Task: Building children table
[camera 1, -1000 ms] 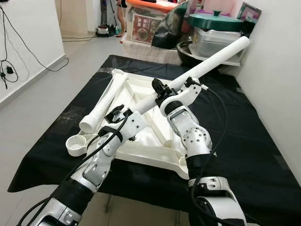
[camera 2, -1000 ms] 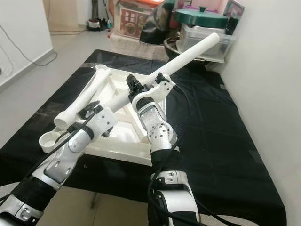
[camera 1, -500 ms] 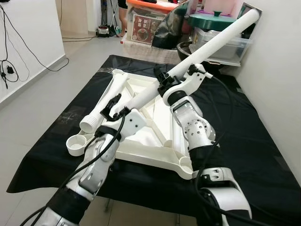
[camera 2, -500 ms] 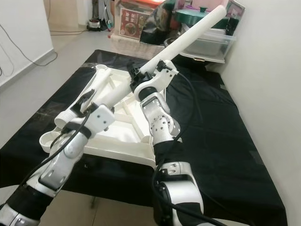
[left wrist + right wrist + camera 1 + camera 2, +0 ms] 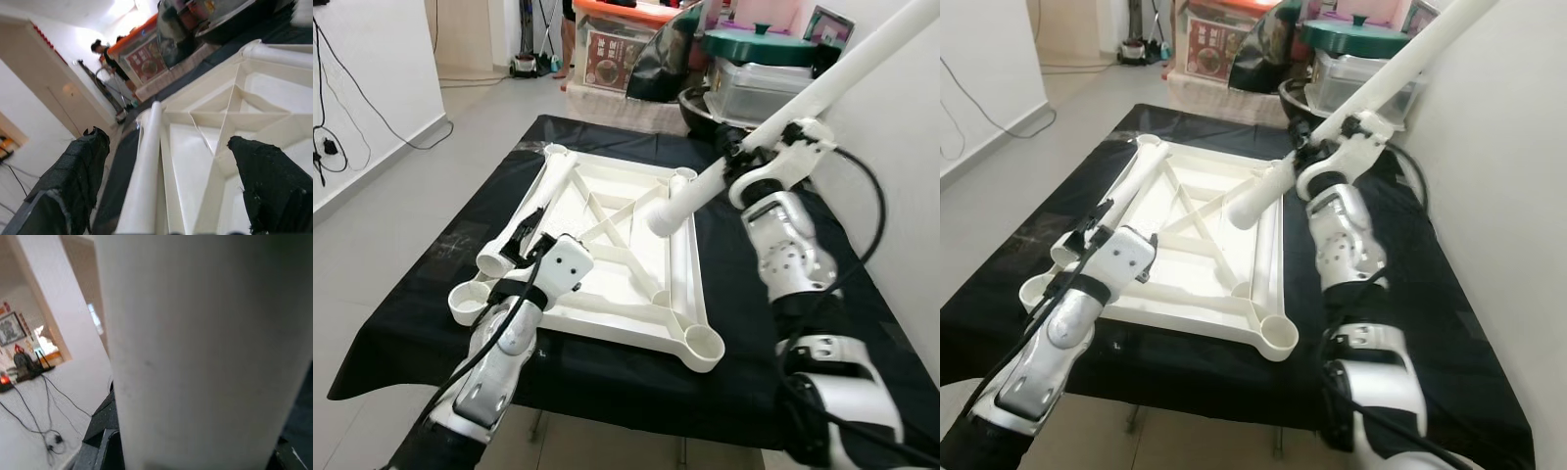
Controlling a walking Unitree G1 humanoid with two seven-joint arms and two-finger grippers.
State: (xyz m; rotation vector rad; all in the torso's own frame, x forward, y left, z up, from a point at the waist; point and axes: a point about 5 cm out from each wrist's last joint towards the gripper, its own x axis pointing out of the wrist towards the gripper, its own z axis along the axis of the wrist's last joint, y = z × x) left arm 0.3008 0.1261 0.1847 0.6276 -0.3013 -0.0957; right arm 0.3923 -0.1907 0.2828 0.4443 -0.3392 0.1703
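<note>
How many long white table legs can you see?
3. One leg lies along the left edge of the upturned tabletop and another along its right edge; the right gripper holds the third leg up above it. Others may be hidden.

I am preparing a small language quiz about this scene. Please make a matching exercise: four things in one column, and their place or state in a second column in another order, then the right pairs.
Things:
1. table leg
2. second table leg
3. tabletop frame
4. left gripper

Place or state:
A. lies upside down on the black cloth
B. open, above the frame's left side
C. held tilted by the right gripper
D. rests along the frame's left edge

Pairs: 1-C, 2-D, 3-A, 4-B
</note>
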